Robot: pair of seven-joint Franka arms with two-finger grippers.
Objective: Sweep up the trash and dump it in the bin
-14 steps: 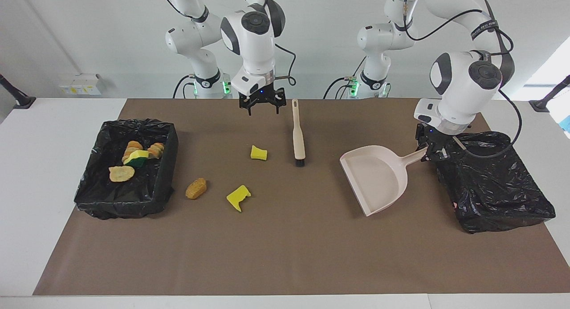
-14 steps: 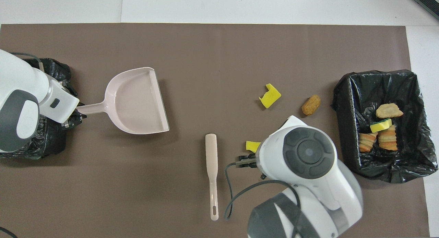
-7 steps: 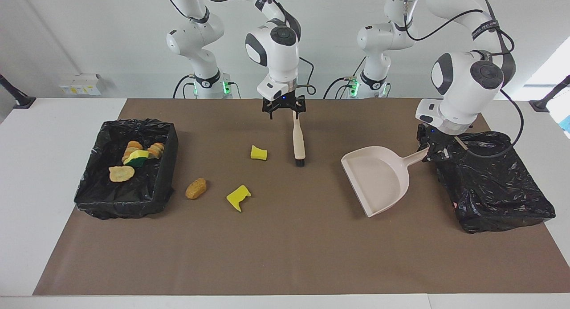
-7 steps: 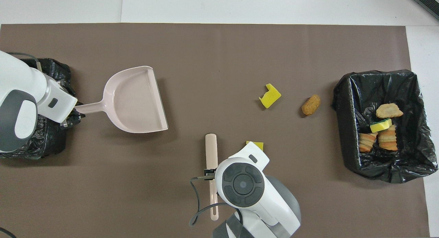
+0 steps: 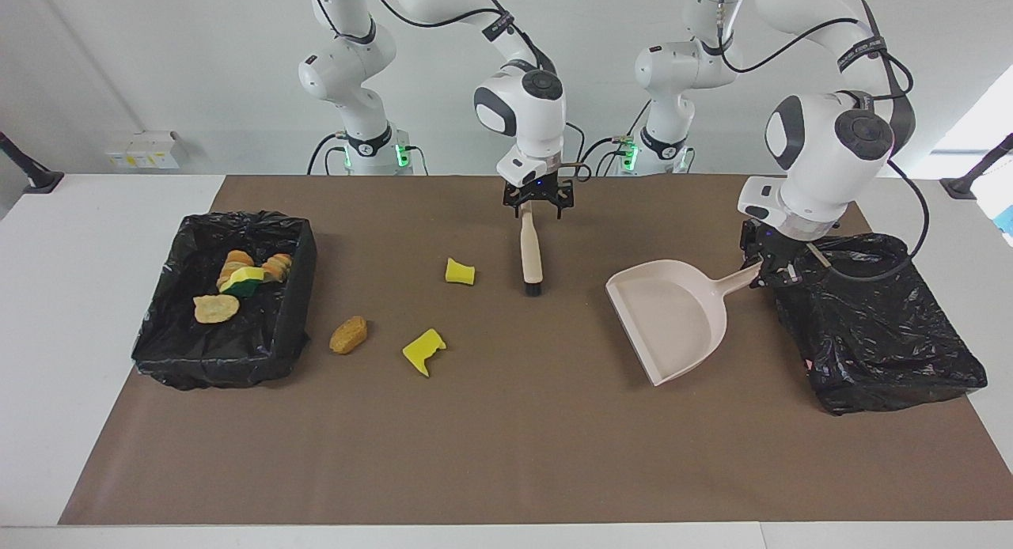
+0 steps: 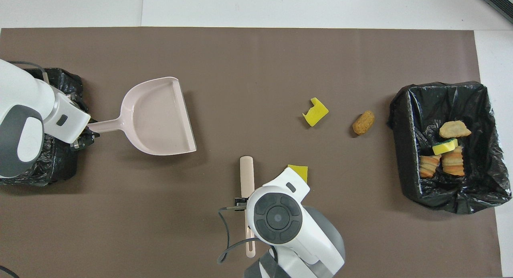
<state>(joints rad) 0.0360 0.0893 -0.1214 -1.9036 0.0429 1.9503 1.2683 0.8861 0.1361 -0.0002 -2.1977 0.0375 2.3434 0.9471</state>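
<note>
holding the dustpan (image 5: 673, 316) by its handle in my left gripper (image 5: 772, 268), mouth turned toward the mess, ready to catch. my right gripper (image 5: 538, 205) hangs wide over the brush (image 5: 529, 248) handle. three trash scraps (image 5: 423, 350) lie between brush and bin (image 5: 225, 359).

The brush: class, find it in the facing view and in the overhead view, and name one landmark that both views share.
Facing view: the brush lies at upper centre, bristles pointing away from the robots.
Overhead view: the brush lies at lower centre, its handle partly covered by the right arm.
Shared landmark: the yellow scrap beside it.
</note>
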